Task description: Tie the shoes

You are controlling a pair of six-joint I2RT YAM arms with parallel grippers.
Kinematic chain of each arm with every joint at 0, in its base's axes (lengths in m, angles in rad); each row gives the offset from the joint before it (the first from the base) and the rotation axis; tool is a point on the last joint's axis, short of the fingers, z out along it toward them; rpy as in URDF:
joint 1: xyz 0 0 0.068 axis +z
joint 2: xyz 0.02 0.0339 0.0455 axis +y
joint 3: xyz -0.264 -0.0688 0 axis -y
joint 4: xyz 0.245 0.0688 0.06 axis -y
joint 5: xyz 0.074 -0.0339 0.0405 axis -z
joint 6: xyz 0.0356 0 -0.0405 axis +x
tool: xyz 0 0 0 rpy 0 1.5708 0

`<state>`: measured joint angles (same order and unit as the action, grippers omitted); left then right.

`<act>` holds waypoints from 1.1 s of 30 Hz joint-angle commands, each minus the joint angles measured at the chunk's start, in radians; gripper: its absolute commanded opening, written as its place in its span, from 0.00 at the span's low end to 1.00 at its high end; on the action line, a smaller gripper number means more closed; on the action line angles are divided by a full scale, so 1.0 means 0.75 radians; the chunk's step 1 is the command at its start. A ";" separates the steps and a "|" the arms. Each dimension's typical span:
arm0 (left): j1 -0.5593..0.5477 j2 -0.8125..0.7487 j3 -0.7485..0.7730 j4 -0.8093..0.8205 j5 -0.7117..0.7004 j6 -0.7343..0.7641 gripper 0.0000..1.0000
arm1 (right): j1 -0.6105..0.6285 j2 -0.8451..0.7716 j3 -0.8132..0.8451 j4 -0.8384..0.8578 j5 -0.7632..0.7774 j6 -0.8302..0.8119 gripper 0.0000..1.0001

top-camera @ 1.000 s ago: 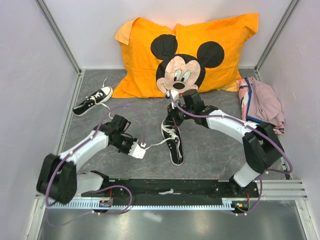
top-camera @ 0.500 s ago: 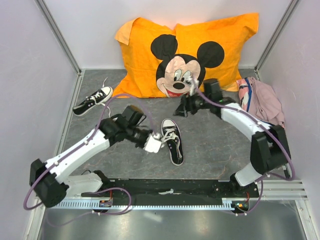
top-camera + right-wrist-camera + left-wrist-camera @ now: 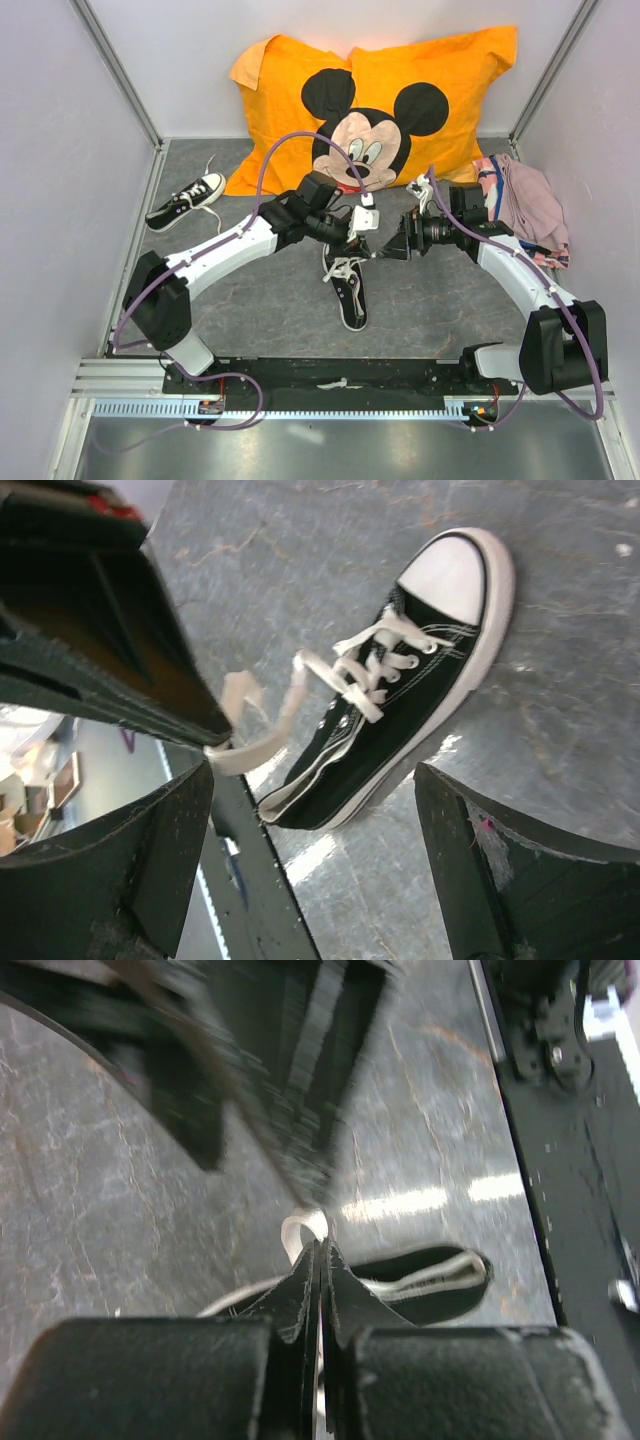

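In the left wrist view, blur is smearing the right jaws; the left jaws are hiding part of the shoe [image 3: 440,1295].

Shoe [image 3: 400,715] — black canvas, matt; toe cap [image 3: 455,575] smooth white rubber. Laces [image 3: 368,668] flat woven cloth. Table [image 3: 570,690] grey, marbled, faint sheen. Pillow [image 3: 285,80] orange cloth, creased. Left pads [image 3: 150,1380] — black, matt, rough-edged.

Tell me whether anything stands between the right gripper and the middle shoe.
Nothing visible does. In the right wrist view the shoe lies in plain sight between the open jaws of the right gripper. The left gripper, shut on the lace, hangs off to one side of that line, not across it.
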<state>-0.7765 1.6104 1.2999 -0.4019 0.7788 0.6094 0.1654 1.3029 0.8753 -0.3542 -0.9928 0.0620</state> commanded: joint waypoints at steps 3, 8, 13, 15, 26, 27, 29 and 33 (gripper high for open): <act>-0.006 0.031 0.059 0.155 0.072 -0.162 0.02 | -0.004 -0.027 -0.011 0.016 -0.190 -0.107 0.87; -0.006 0.011 0.007 0.178 0.078 -0.144 0.01 | -0.004 0.032 -0.012 0.110 -0.220 -0.028 0.79; -0.006 0.006 -0.003 0.178 0.078 -0.127 0.01 | 0.002 0.050 -0.007 0.143 -0.245 -0.013 0.54; -0.006 0.009 -0.003 0.178 0.080 -0.119 0.01 | 0.004 0.044 -0.009 0.155 -0.247 -0.015 0.41; 0.004 -0.006 -0.029 0.160 0.101 -0.080 0.02 | 0.005 0.018 -0.007 0.119 -0.227 -0.072 0.23; 0.011 -0.010 -0.040 0.151 0.109 -0.068 0.02 | 0.004 0.020 -0.003 0.100 -0.225 -0.072 0.29; 0.015 -0.028 -0.054 0.143 0.107 -0.029 0.01 | 0.002 0.022 0.007 0.051 -0.239 -0.125 0.44; 0.017 -0.067 -0.105 0.133 0.093 0.063 0.02 | 0.002 0.034 0.009 0.033 -0.267 -0.112 0.56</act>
<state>-0.7692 1.6245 1.2499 -0.3073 0.8219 0.5663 0.1661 1.3380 0.8646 -0.3168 -1.1503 0.0082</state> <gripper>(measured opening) 0.022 0.536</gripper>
